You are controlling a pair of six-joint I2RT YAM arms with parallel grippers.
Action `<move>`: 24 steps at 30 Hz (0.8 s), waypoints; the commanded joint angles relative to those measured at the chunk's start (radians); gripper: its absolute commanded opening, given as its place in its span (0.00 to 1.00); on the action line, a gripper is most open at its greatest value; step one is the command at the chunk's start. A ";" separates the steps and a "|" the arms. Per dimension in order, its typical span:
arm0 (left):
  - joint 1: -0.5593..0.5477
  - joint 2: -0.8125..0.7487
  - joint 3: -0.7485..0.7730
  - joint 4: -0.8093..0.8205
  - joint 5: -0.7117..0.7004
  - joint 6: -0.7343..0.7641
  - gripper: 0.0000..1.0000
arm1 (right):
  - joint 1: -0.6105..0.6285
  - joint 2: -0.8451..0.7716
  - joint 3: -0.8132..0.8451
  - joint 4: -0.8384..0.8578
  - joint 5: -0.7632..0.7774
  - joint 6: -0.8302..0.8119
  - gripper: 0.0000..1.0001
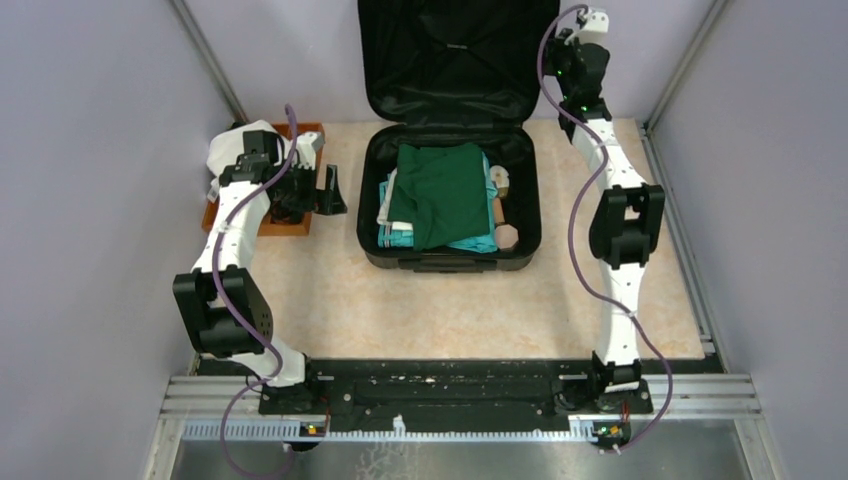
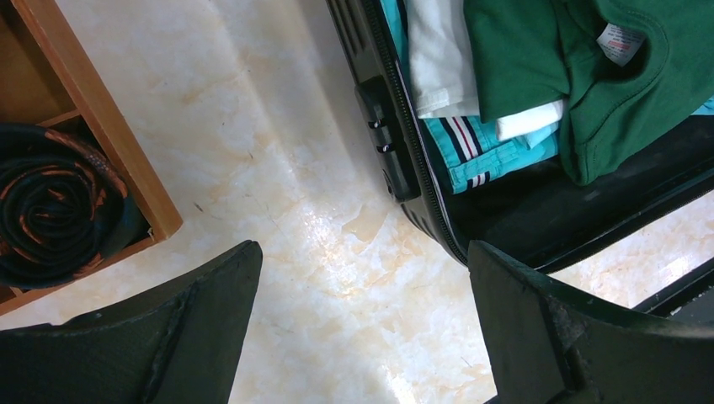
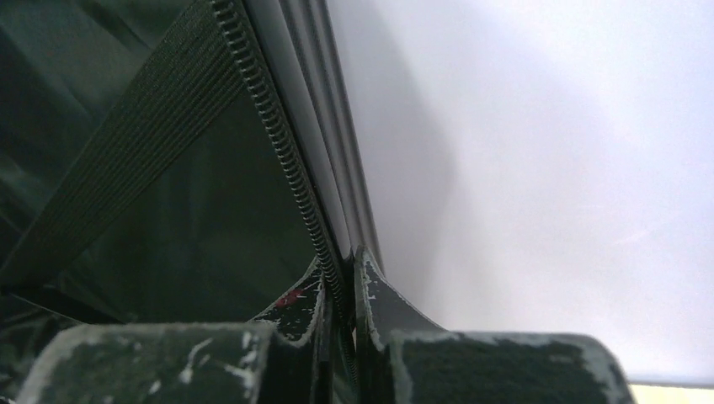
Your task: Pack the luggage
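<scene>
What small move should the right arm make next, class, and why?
Probably swing the luggage lid forward and down over the base. The right fingers are pinched on the upright lid's zipper rim, and folded clothes fill the base.

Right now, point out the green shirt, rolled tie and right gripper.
green shirt (image 1: 440, 195): top external view, middle of fabric.
rolled tie (image 2: 55, 206): left wrist view, centre of coil.
right gripper (image 3: 341, 271): right wrist view, between fingertips pinching the luggage (image 3: 271, 143) rim.
</scene>
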 commanded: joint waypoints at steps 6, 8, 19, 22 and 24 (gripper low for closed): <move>0.008 -0.053 0.026 -0.022 -0.007 -0.002 0.98 | -0.003 -0.403 -0.568 0.388 -0.184 0.061 0.00; 0.009 -0.068 0.025 -0.026 -0.009 -0.002 0.98 | 0.000 -0.474 -0.694 0.453 -0.213 0.061 0.00; 0.022 -0.199 0.073 -0.122 -0.014 0.027 0.98 | 0.119 -0.966 -1.305 0.245 -0.253 0.028 0.56; 0.025 -0.235 0.117 -0.179 0.015 0.063 0.98 | 0.159 -1.135 -1.490 0.094 -0.267 0.141 0.68; 0.028 -0.246 0.151 -0.239 0.021 0.095 0.98 | 0.162 -1.267 -1.600 -0.002 -0.256 0.251 0.73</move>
